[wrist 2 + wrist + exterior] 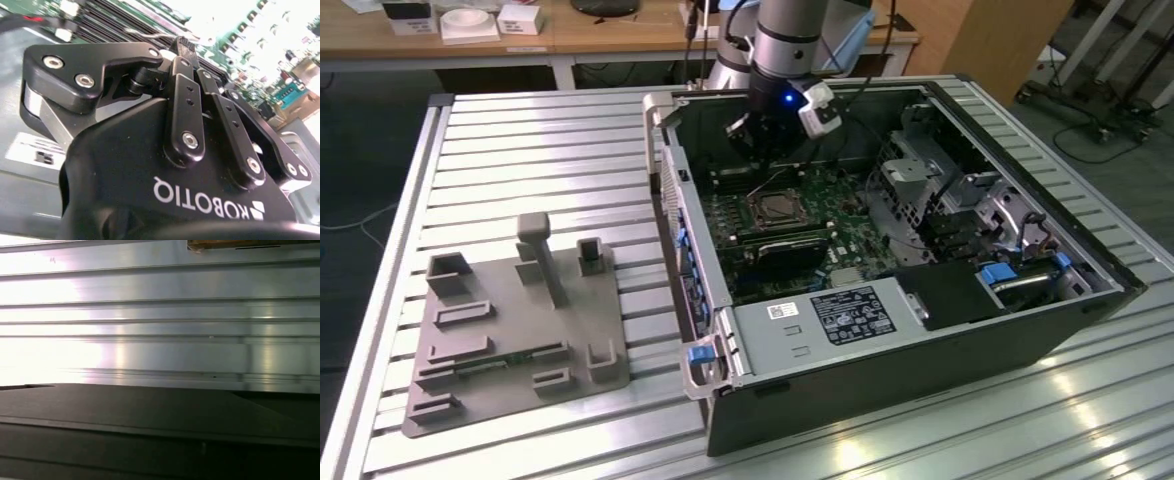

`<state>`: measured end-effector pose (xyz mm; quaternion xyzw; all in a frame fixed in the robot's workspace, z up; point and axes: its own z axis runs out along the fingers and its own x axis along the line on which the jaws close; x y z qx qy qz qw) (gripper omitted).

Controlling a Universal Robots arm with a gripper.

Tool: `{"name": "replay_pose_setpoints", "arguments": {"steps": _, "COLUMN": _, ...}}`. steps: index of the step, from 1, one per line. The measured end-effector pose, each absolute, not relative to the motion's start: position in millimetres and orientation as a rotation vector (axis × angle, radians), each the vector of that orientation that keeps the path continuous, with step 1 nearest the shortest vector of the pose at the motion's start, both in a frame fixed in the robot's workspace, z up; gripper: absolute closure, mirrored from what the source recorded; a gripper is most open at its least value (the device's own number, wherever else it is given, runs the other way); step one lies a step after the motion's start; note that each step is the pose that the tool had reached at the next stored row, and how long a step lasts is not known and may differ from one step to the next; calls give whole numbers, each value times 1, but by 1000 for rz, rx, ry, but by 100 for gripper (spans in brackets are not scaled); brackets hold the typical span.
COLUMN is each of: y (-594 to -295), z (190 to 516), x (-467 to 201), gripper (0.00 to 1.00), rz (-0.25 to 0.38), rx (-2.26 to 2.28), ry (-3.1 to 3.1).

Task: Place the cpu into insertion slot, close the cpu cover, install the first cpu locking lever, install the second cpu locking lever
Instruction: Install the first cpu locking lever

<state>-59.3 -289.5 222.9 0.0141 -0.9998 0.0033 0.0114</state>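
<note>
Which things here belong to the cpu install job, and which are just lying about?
Job:
- gripper, inside the open case
- insertion slot
- green motherboard around it

Lying about:
- grey fixture tray on the table
- power supply box
- white boxes on the far desk

Above the insertion slot [781, 208] room seems open, hemmed by case wall [670, 190] and drive cage [923, 172].

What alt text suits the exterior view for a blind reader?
A robot arm's gripper hangs inside an open computer case, near the insertion slot on the green motherboard. The case lies on a slatted metal table beside a grey fixture.
</note>
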Motion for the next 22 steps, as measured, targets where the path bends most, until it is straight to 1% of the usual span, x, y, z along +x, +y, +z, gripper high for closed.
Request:
{"name": "replay_pose_setpoints", "arguments": {"steps": 4, "y": -291, "z": 223, "x": -64, "gripper": 89, "rz": 7, "rx": 45, "ry": -3119}}
{"name": "replay_pose_setpoints", "arguments": {"steps": 10, "y": -299, "z": 223, "x": -65, "gripper": 89, "rz": -21, "rx": 47, "ry": -3119}}
{"name": "replay_pose_setpoints", "arguments": {"steps": 16, "y": -306, "z": 222, "x": -67, "gripper": 89, "rz": -70, "rx": 49, "ry": -3119}}
{"name": "replay_pose_setpoints", "arguments": {"steps": 22, "y": -311, "z": 219, "x": -69, "gripper": 89, "rz": -142, "rx": 55, "ry": -3117}}
